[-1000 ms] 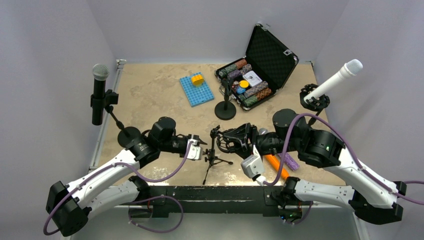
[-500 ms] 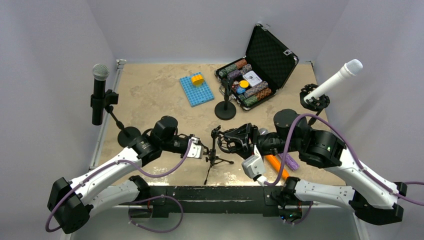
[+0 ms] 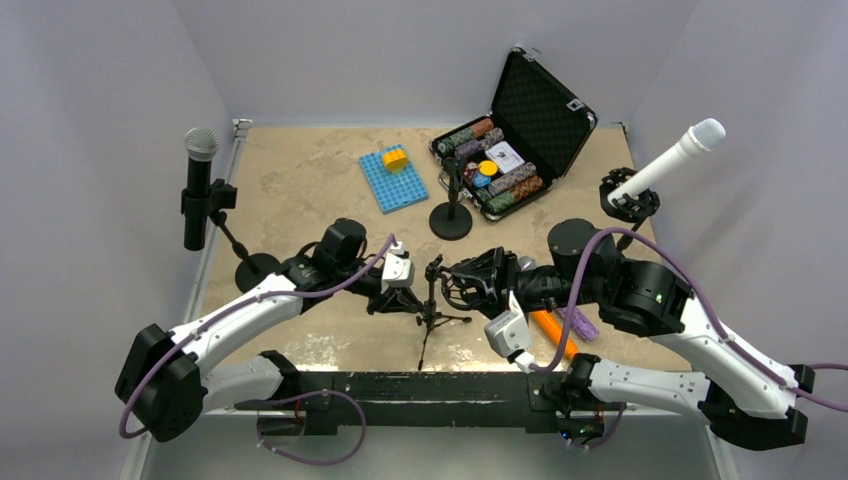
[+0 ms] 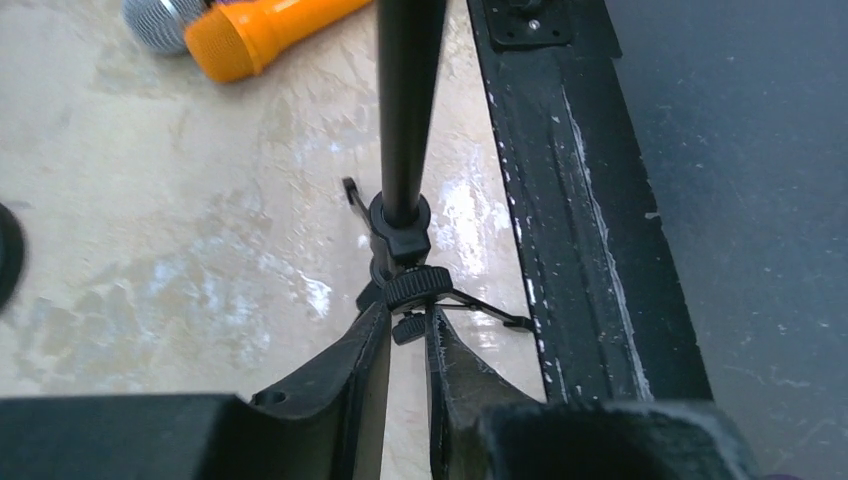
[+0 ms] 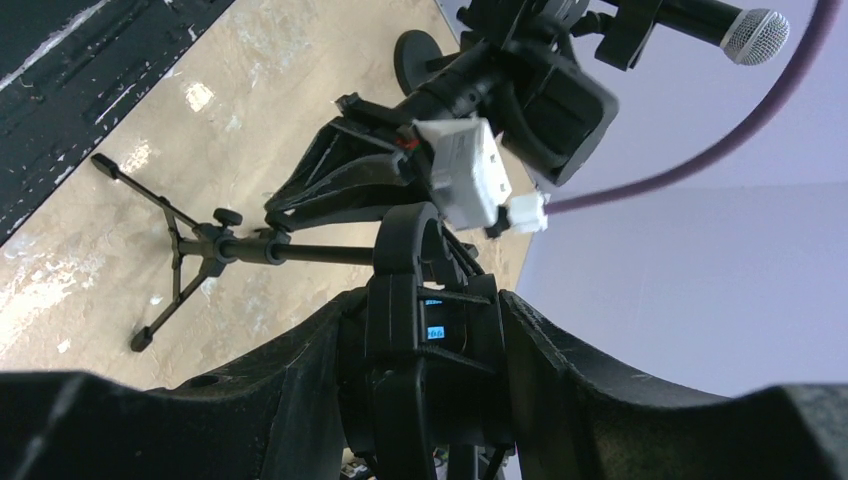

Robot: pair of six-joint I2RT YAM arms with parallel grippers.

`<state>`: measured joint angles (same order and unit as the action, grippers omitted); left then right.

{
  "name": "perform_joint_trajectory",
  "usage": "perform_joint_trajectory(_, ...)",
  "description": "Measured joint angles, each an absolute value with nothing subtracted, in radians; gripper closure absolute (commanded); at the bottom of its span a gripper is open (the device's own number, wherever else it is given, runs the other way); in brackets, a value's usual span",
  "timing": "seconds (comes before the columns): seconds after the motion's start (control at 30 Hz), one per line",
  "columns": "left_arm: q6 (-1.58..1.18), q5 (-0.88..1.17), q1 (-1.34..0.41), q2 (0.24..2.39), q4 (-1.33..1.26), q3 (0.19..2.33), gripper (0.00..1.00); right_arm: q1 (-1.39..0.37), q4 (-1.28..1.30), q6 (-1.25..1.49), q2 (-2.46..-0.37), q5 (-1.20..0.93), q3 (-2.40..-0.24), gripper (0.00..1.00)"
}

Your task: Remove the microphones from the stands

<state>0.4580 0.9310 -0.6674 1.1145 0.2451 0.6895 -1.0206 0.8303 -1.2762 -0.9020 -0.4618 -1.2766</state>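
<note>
Beige marbled tabletop point(image 3: 300, 190) between grey walls carries everything. Low in the left wrist view, the left gripper point(image 4: 406, 318) is pinched almost closed at the larger ridged knob on the pole collar of the black tripod stand point(image 4: 405, 120). The right gripper point(image 5: 425, 330), about half open, clasps the black microphone point(image 5: 402, 300) in its ring mount atop that stand (lower centre of the top view). Just right of it lies an orange-bodied microphone point(image 3: 552, 332). An open black chip case point(image 3: 545, 105) stands at upper right.
</note>
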Motion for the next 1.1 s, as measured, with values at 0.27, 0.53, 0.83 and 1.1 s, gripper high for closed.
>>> perform_joint_trajectory(0.27, 0.459, 0.962, -0.661, 1.275, 0.45, 0.738, 0.66, -1.021, 0.816, -1.277, -0.911, -0.462, -1.277, 0.45)
perform_joint_trajectory(0.53, 0.543, 0.891, -0.64, 1.031, 0.54, 0.758, 0.33, -1.021, 0.813, -1.276, -0.91, -0.461, -1.277, 0.45)
perform_joint_trajectory(0.83, 0.704, 0.841, -0.691, 0.866, 0.456, 0.712, 0.31, -1.021, 0.798, -1.276, -0.91, -0.454, -1.271, 0.45)
perform_joint_trajectory(1.1, 0.943, 0.779, -0.755, 0.888, 0.401, 0.627, 0.32, -1.021, 0.8, -1.276, -0.91, -0.454, -1.271, 0.45)
